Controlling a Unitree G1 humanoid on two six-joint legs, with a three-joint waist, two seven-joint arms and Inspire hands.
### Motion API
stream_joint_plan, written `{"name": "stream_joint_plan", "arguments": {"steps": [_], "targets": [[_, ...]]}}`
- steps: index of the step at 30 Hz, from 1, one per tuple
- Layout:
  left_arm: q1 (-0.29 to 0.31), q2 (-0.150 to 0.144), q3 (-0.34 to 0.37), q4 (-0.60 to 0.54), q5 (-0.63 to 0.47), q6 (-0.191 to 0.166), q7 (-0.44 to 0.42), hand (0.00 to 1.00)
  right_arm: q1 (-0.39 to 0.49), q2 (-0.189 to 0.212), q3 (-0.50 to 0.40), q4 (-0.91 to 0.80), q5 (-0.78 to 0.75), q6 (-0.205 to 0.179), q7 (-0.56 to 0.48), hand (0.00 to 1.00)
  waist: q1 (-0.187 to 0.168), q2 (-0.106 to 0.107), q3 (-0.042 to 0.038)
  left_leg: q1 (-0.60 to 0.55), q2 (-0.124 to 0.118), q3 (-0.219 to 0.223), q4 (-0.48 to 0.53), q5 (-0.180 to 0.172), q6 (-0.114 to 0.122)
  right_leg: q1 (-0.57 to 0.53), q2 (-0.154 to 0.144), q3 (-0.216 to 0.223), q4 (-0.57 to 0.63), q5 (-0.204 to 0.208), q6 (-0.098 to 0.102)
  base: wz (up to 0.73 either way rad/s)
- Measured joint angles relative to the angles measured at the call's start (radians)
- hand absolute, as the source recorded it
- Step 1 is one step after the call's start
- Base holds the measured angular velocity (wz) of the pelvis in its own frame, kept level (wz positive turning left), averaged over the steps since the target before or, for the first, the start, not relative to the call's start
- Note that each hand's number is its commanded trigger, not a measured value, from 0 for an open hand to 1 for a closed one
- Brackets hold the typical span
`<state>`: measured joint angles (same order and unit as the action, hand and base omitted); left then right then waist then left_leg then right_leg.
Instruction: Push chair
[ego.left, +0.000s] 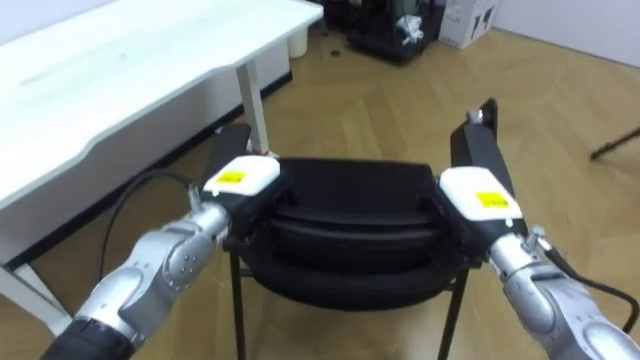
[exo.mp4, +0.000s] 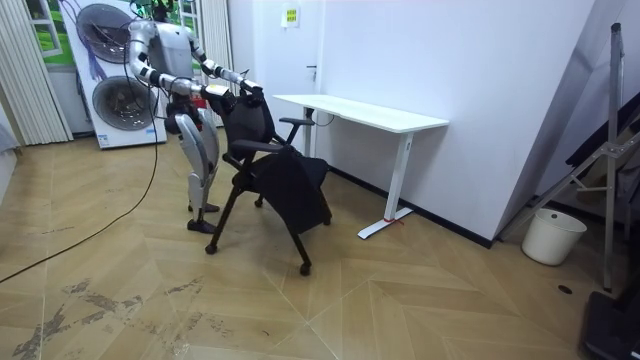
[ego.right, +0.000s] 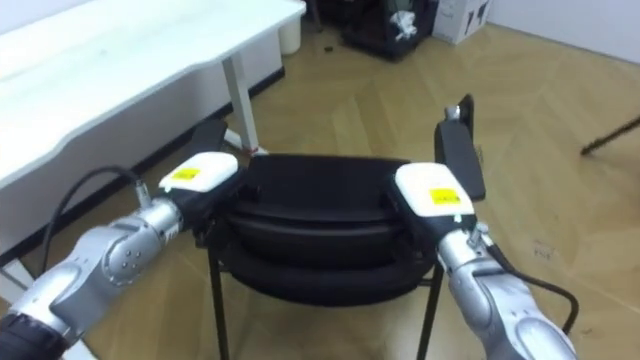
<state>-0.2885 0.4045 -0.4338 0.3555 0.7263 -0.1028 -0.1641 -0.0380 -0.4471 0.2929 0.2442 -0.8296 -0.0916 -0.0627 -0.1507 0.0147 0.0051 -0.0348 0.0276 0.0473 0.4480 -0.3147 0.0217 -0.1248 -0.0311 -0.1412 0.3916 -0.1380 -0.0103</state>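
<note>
While the left robot hand (ego.left: 240, 181) and right robot hand (ego.left: 481, 197) sit atop the chair (ego.left: 350, 218), I can't tell their grip.

Mounted on the head, side by side: two eye views, close in, aimed steeply down over the arms at the back of the chair (ego.left: 350, 225), with the white surface (ego.left: 120, 70) to the left and wooden floor (ego.left: 400, 110) ahead. Almost identical, offset slightly sideways. Set well off at the robot's right front: room view, taking in nearly the whole robot. Shared by all three: chair, surface, left robot hand (ego.left: 240, 180), right robot hand (ego.left: 480, 195).
</note>
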Motion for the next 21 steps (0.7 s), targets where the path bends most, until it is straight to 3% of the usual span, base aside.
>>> {"name": "stream_joint_plan", "arguments": {"steps": [4,9,13,15,18,21], "targets": [[-0.013,-0.001,0.013,0.001,0.011,0.000,0.007,1.00,-0.030,0.005,-0.001,0.002,-0.001,0.008,0.029,1.00,0.018,-0.007,0.0022,0.015,0.018,-0.009,-0.040,0.009,-0.020,0.010,0.014,-0.016,-0.016,-0.014,-0.024,0.07],[-0.015,0.000,0.029,-0.002,0.032,0.001,0.008,1.00,-0.050,0.023,0.001,0.007,-0.002,0.020,0.043,1.00,0.022,-0.023,0.0032,0.024,0.033,-0.046,-0.038,0.007,-0.038,0.026,0.015,-0.068,0.009,-0.054,-0.053,0.22],[-0.007,-0.007,0.046,0.004,0.071,-0.002,0.007,1.00,-0.050,0.050,-0.010,0.008,-0.026,0.027,0.070,1.00,0.019,-0.051,0.0057,-0.010,0.069,-0.049,0.058,-0.003,-0.060,0.064,0.017,-0.156,0.025,-0.110,-0.084,0.53],[-0.003,-0.015,0.052,0.001,0.092,-0.001,0.008,1.00,-0.049,0.056,-0.012,0.014,-0.023,0.026,0.082,1.00,0.011,-0.062,0.0056,-0.031,0.092,-0.024,0.114,-0.007,-0.068,0.089,0.021,-0.207,0.033,-0.135,-0.101,0.73],[-0.001,-0.023,0.058,0.006,0.092,-0.001,0.008,1.00,-0.049,0.060,-0.024,0.014,-0.025,0.018,0.097,1.00,-0.011,-0.061,0.0060,-0.067,0.143,0.048,0.192,-0.002,-0.076,0.135,0.024,-0.311,0.038,-0.180,-0.126,0.91],[0.007,-0.034,0.067,0.006,0.092,-0.001,0.009,1.00,-0.050,0.059,-0.033,0.009,-0.030,0.013,0.107,1.00,-0.009,-0.058,0.0053,-0.078,0.171,0.098,0.211,0.013,-0.093,0.160,0.023,-0.369,0.037,-0.201,-0.141,0.64]]}}
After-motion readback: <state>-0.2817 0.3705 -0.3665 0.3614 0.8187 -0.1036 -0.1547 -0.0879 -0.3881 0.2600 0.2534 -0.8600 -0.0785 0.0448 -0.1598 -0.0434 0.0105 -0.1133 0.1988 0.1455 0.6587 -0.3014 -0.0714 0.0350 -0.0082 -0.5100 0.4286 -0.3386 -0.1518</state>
